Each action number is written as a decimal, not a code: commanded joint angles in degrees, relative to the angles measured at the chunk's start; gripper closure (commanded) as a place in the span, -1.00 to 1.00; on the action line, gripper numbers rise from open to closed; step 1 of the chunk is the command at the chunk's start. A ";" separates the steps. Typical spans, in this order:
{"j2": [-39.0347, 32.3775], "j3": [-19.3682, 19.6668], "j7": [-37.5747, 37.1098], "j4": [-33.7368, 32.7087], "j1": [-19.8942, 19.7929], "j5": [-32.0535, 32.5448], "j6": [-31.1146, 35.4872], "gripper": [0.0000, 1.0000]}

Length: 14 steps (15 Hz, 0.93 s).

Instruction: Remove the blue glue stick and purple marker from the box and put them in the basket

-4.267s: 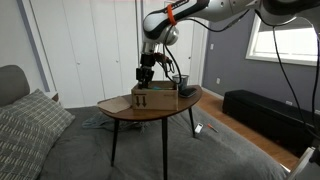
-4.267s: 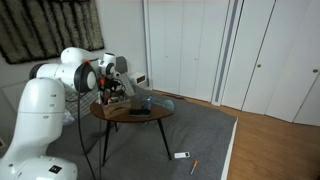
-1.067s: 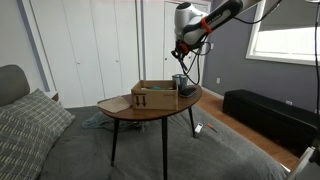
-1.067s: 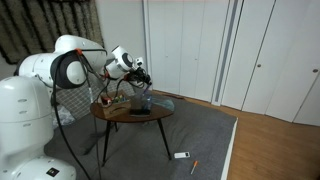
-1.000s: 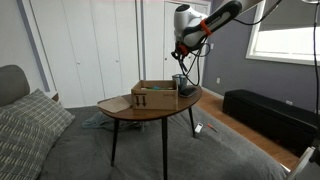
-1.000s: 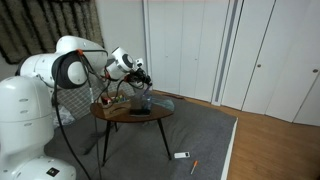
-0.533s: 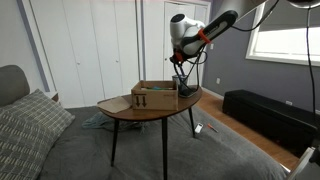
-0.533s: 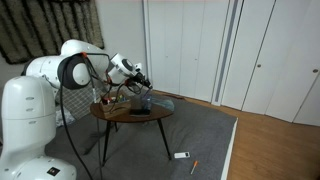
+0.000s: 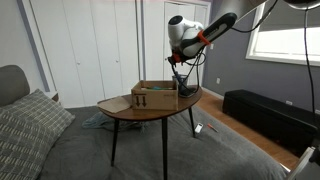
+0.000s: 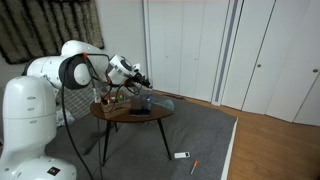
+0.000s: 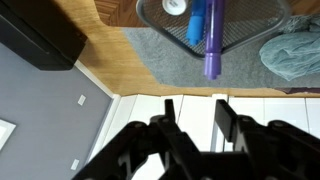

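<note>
In the wrist view the dark mesh basket [image 11: 262,14] is at the top edge. The blue glue stick [image 11: 195,25] and the purple marker [image 11: 212,42] stand in it side by side, the marker sticking out past the rim. My gripper [image 11: 197,115] is open and empty, well clear of the basket. In both exterior views the gripper [image 9: 178,58] [image 10: 140,77] hangs above the basket [image 9: 180,83] [image 10: 141,100], which stands beside the tan-brown box [image 9: 154,96] [image 10: 111,101] on the round table [image 9: 120,110].
A grey-green cloth [image 11: 295,50] [image 10: 165,103] lies below the table. A white round thing [image 11: 175,6] is in the basket too. A white object [image 10: 181,155] and an orange pen [image 10: 194,166] lie on the floor. A bed with a pillow [image 9: 30,125] is near the table.
About four seconds ago the gripper was down at the box. It is now high above the basket, and over the last second the wrist has shifted slightly and turned.
</note>
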<state>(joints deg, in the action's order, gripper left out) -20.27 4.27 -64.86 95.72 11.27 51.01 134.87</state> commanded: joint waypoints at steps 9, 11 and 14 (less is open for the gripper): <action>15.95 -9.85 38.29 4.29 -2.70 -29.28 -7.08 -1.00; 17.94 -9.89 46.74 2.54 -2.90 -37.08 -13.07 -1.00; 19.14 -9.35 55.39 0.16 -3.49 -43.77 -23.97 -1.00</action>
<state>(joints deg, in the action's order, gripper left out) -2.66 -4.76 -17.48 97.08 9.28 13.44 119.27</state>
